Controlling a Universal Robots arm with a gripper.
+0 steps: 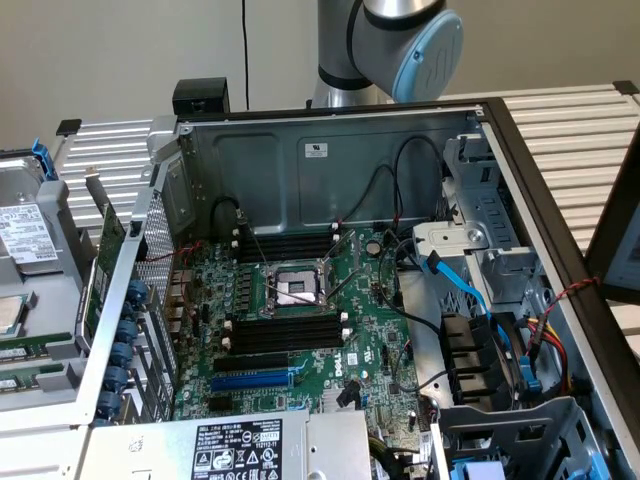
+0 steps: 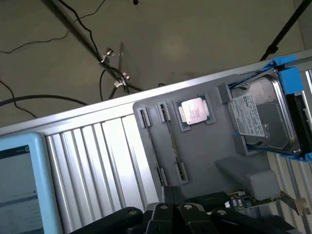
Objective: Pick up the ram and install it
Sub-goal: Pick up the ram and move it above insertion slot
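The ram [image 2: 172, 144] is a thin stick standing on edge between small holders on a grey parts tray [image 2: 204, 146]; a second thin stick [image 2: 152, 146] stands beside it. My gripper [image 2: 180, 214] hovers above the tray, near the sticks and apart from them, holding nothing I can see. In the exterior view the tray [image 1: 40, 300] lies at the left, outside the open computer case [image 1: 330, 150], with green ram sticks [image 1: 18, 352] at its edge. The motherboard's long black memory slots [image 1: 285, 333] stand empty on either side of the processor socket [image 1: 295, 288].
On the tray lie a processor [image 2: 195, 109], a hard drive in a blue caddy [image 2: 263, 117] and a larger green card [image 2: 243, 201]. The green card [image 1: 108, 255] stands upright by the case's left wall. Cables [image 1: 470, 290] and drive bays fill the case's right. The arm's joint [image 1: 415, 45] rises behind the case.
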